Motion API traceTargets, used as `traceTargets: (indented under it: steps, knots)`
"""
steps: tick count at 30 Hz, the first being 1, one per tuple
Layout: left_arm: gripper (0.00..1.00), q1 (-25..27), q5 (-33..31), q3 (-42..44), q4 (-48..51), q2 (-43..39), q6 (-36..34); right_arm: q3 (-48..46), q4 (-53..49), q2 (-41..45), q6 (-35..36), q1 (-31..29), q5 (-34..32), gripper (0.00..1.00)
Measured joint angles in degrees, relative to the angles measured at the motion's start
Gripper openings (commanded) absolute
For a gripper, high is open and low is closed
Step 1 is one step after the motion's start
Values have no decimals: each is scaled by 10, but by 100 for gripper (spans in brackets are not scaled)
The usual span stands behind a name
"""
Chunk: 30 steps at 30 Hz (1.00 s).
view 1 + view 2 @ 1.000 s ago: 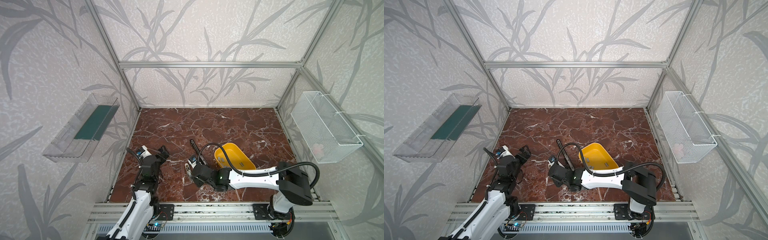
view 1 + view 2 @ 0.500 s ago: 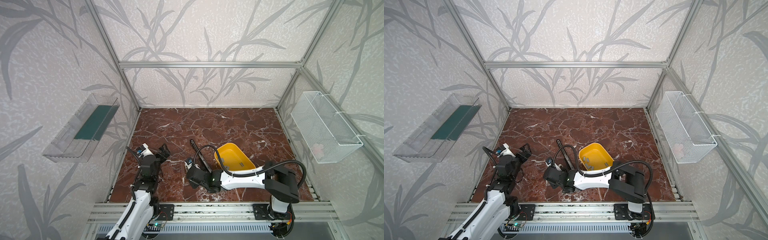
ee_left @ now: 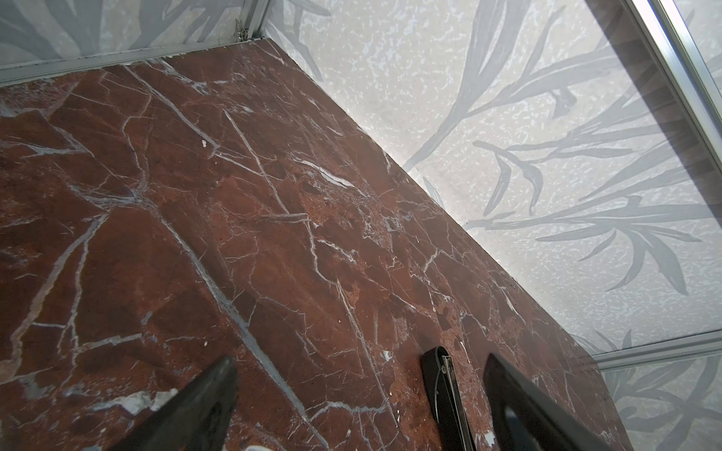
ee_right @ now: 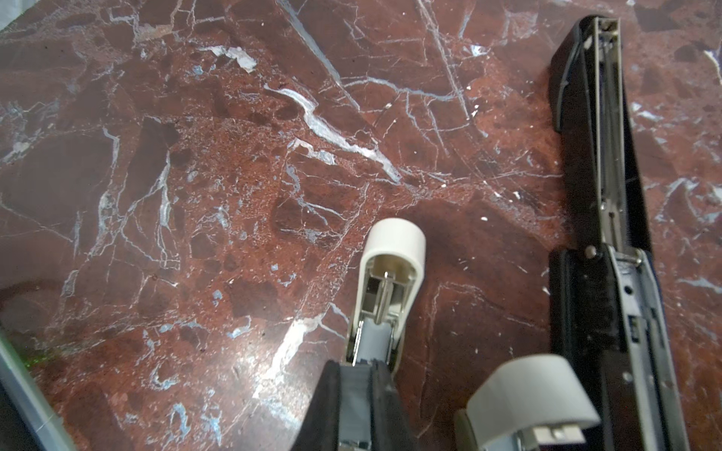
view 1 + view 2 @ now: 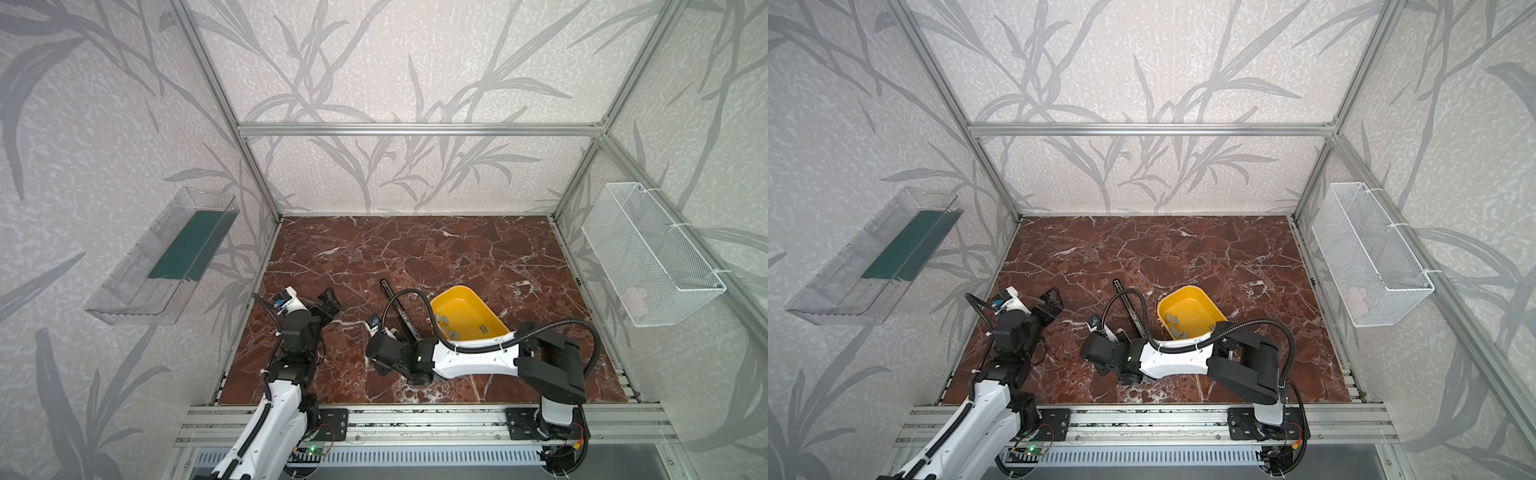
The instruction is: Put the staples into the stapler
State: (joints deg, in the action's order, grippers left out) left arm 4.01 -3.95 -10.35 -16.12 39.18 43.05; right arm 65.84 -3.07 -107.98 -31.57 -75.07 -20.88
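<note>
The long black stapler (image 5: pixel 400 309) lies opened out on the marble floor in both top views, just left of a yellow bin (image 5: pixel 463 301) that holds several grey strips of staples (image 5: pixel 444 319). My right gripper (image 4: pixel 357 365) sits low beside the stapler (image 4: pixel 601 218) and is shut on a grey strip of staples, at a cream-capped metal piece (image 4: pixel 394 250). A second cream piece (image 4: pixel 527 390) lies between it and the stapler. My left gripper (image 3: pixel 359 390) hangs open and empty above bare floor, left of the stapler's rounded end (image 3: pixel 439 375). In a top view that gripper (image 5: pixel 328 305) is well apart from the stapler.
A white wire basket (image 5: pixel 648 257) hangs on the right wall and a clear plastic shelf (image 5: pixel 166 257) on the left wall. Aluminium rails (image 5: pixel 415 419) run along the front edge. The right arm's forearm (image 5: pixel 473 361) and cable lie low across the bin's near side.
The right arm's elbow has swung left and its gripper has shifted slightly left, still shut on the grey strip of staples. The left arm has barely moved.
</note>
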Motion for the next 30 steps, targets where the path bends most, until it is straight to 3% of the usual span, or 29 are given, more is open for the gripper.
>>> traceTargets:
  steps: [30]
  knots:
    - [98,0,0,0,1,-2,0,0,1,-25,-25,0,-1,14]
